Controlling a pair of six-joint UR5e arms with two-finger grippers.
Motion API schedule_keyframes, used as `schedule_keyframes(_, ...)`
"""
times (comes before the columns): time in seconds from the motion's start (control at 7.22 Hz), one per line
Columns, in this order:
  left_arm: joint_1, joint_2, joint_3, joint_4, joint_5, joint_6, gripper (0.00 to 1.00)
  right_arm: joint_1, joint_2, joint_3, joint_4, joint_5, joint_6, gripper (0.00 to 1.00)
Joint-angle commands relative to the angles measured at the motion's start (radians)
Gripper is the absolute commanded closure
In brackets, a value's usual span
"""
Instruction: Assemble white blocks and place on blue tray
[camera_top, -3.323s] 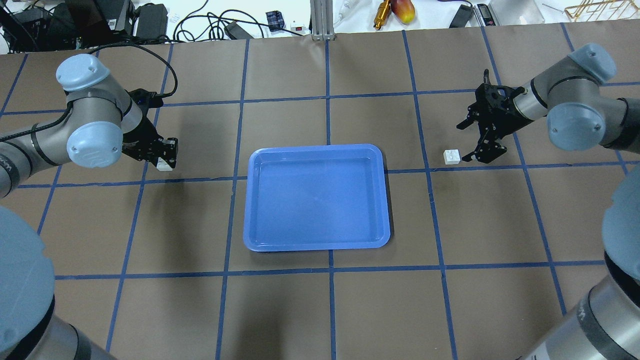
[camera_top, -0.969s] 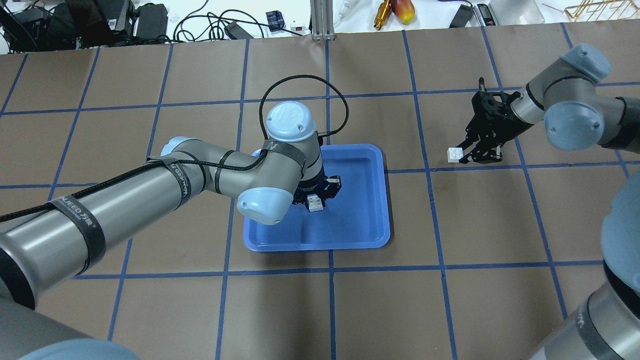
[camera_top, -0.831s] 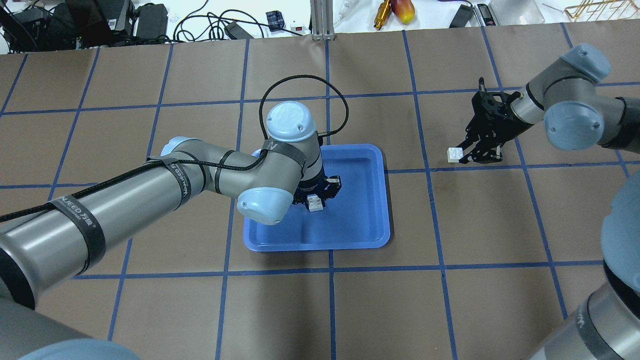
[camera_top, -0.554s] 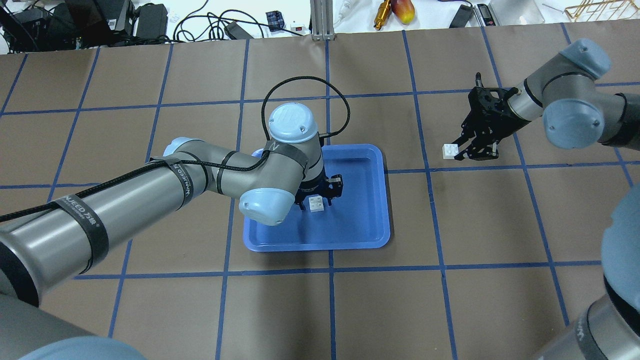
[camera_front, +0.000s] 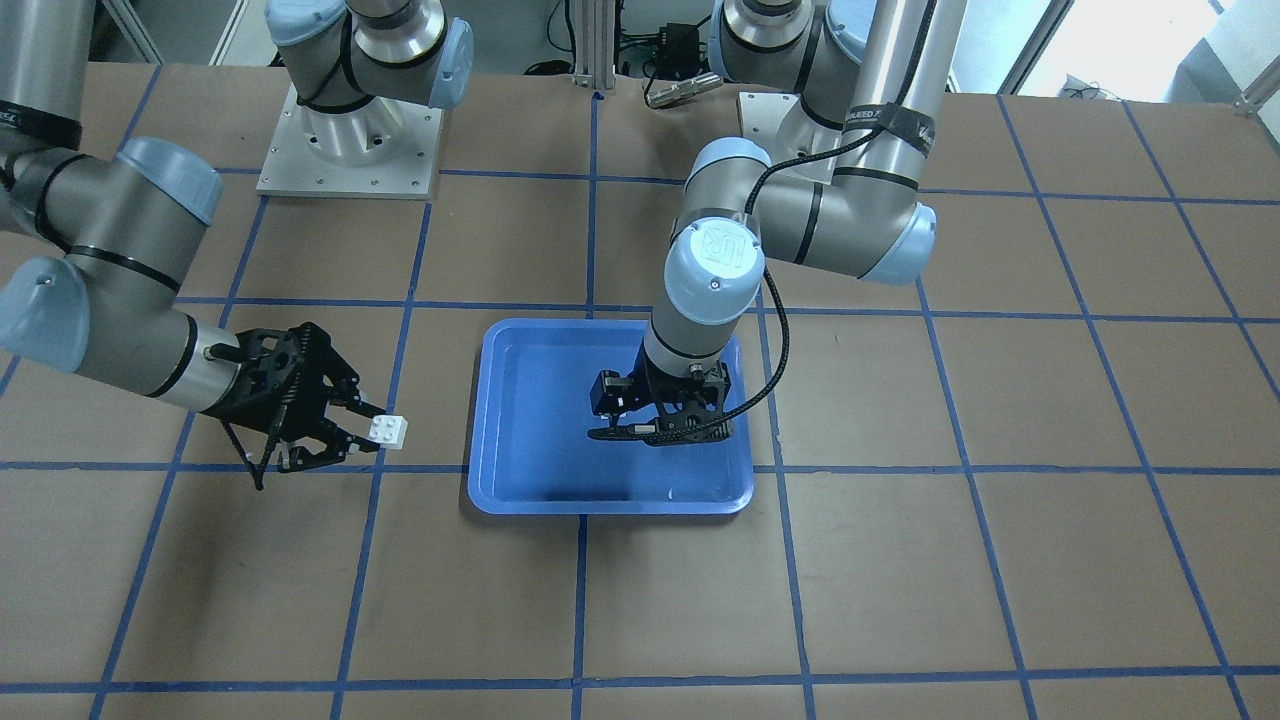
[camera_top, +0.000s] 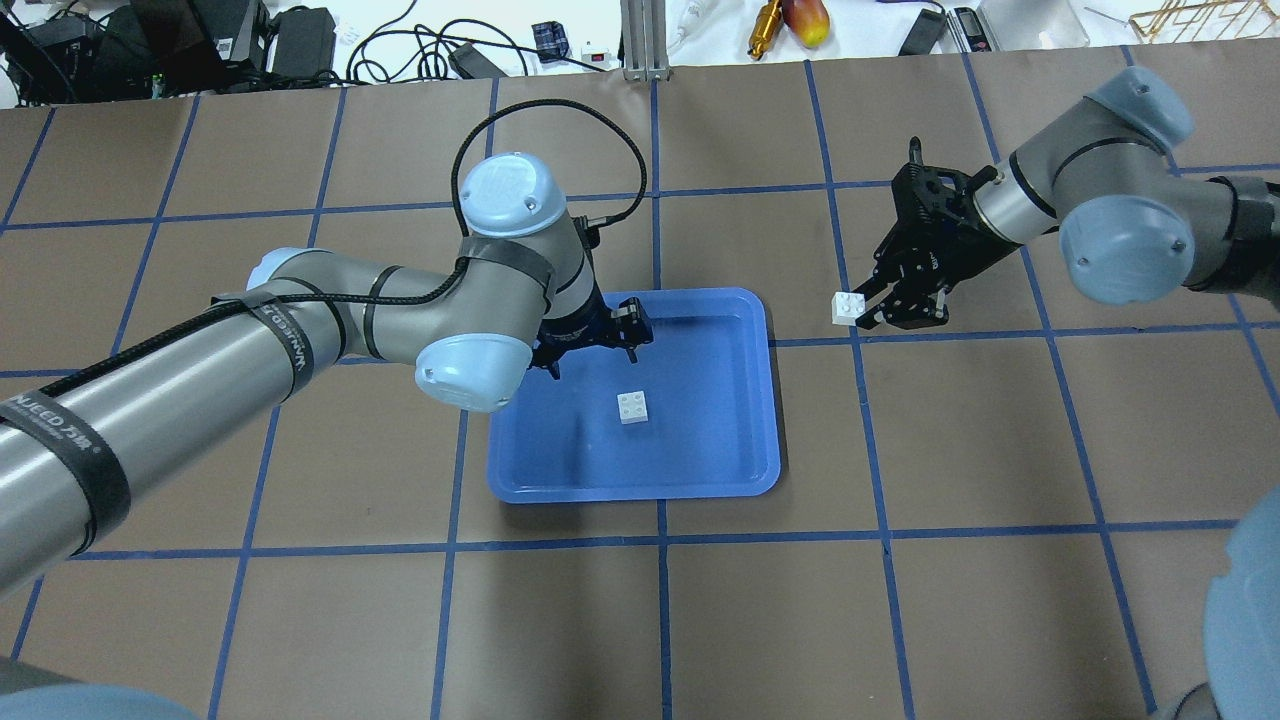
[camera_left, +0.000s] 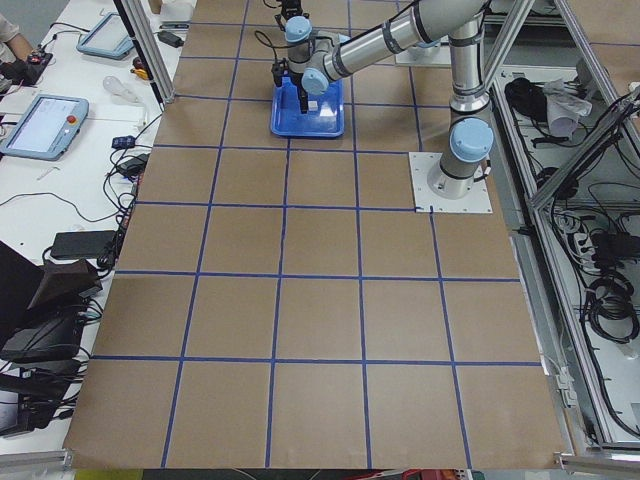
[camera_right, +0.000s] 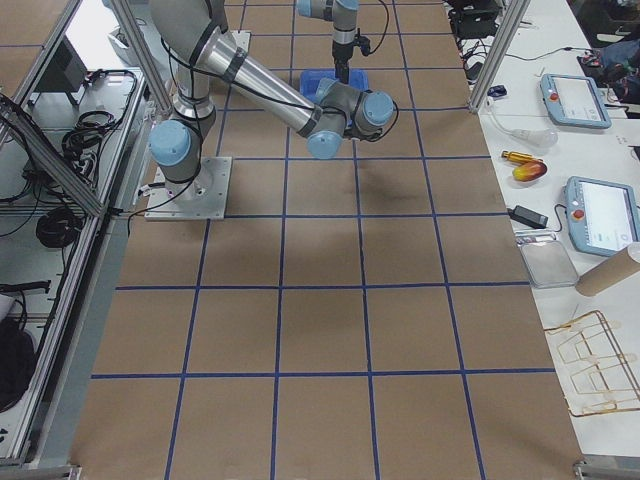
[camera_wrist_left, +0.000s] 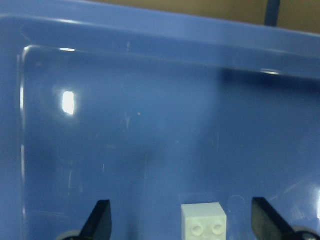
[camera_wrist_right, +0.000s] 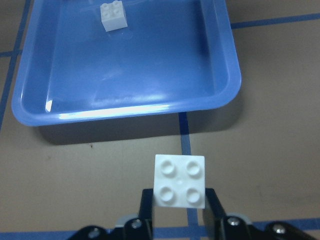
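Eyes on the middle of the brown paper-covered bench (camera_top: 300, 620), where the large shallow blue plastic tray (camera_top: 700, 450) sits flat across a crossing of the blue tape grid (camera_top: 660, 545). The left gripper (camera_front: 658, 432) hangs over the tray floor, fingers (camera_wrist_left: 100, 220) spread wide and gripping nothing. One small white square plastic brick (camera_top: 632, 407) lies loose on the tray floor, studs up, roughly mid-tray. From overhead it lies a little nearer the robot than the gripper. From the left wrist camera it shows low between the two open fingers, bare blue on either side, touching neither.

Now over to the robot's right. The right gripper (camera_front: 368, 430) has its fingers (camera_wrist_right: 148, 202) pinched narrow on the other small white square plastic brick (camera_top: 848, 308), four studs facing up. That brick is off the tray, held out over the bench near the tray's short side on the robot's right, towards the far corner. The two bricks are well apart, one in the tray, one in the grip, and not yet joined.
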Motion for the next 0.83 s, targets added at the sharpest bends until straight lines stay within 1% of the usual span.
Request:
schedule_keyframes(0.0,0.052,0.031,-0.055,-0.004,-0.02,0.127,0.06,0.086,-0.006,0.004,-0.011,0.028,0.044,1.0)
schedule_keyframes(0.14,0.06,0.032,-0.075,-0.004,-0.024,0.128,0.3,0.144,-0.004,0.005,-0.02,0.034,0.047,1.0)
schedule_keyframes(0.28,0.067,0.032,-0.091,-0.003,-0.061,0.128,0.57,0.185,-0.003,0.012,-0.044,0.036,0.096,1.0)
schedule_keyframes(0.42,0.066,0.036,-0.095,-0.001,-0.081,0.125,0.75,0.228,-0.001,0.022,-0.076,0.031,0.182,1.0)
schedule_keyframes(0.55,0.064,0.033,-0.097,-0.003,-0.08,0.122,0.83,0.277,0.008,0.038,-0.16,0.025,0.236,1.0)
schedule_keyframes(0.69,0.061,0.024,-0.096,-0.003,-0.083,0.105,0.89,0.299,0.017,0.064,-0.254,0.028,0.244,1.0)
